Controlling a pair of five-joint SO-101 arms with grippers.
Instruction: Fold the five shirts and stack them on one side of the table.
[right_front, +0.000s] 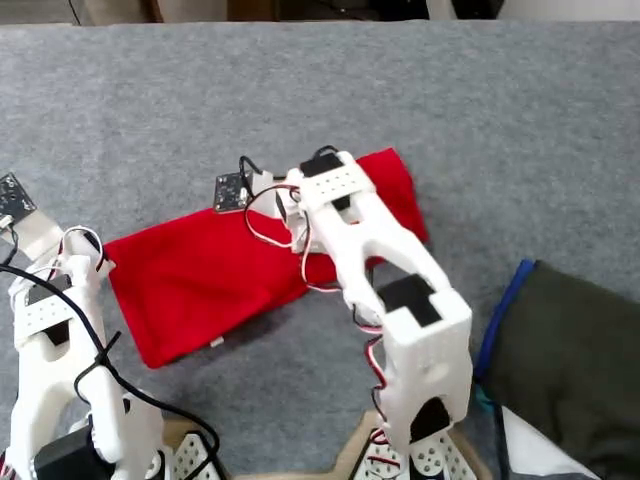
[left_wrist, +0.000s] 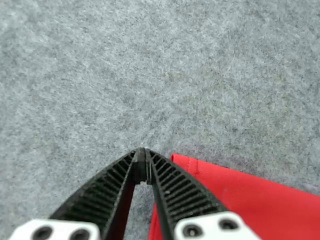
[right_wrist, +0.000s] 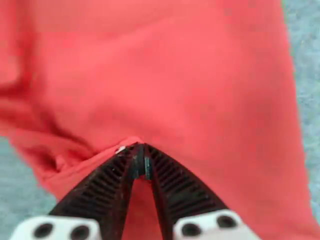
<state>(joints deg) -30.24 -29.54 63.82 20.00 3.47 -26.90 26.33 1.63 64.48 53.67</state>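
A red shirt (right_front: 210, 270) lies folded into a long strip across the middle of the grey table (right_front: 480, 120). My right gripper (right_wrist: 140, 162) sits over the strip's far half, shut, with a raised fold of the red shirt (right_wrist: 165, 80) pinched at its tips. My left gripper (left_wrist: 141, 165) is shut with nothing between its fingers. It rests on the bare felt just beside the far-left corner of the red shirt (left_wrist: 235, 195). In the high view the left arm (right_front: 55, 330) stands at the shirt's left end and the right arm (right_front: 370, 250) crosses over the cloth.
A dark shirt with a blue edge (right_front: 570, 360) lies heaped at the right edge, with a white piece (right_front: 530, 445) below it. Open grey felt stretches across the back of the table.
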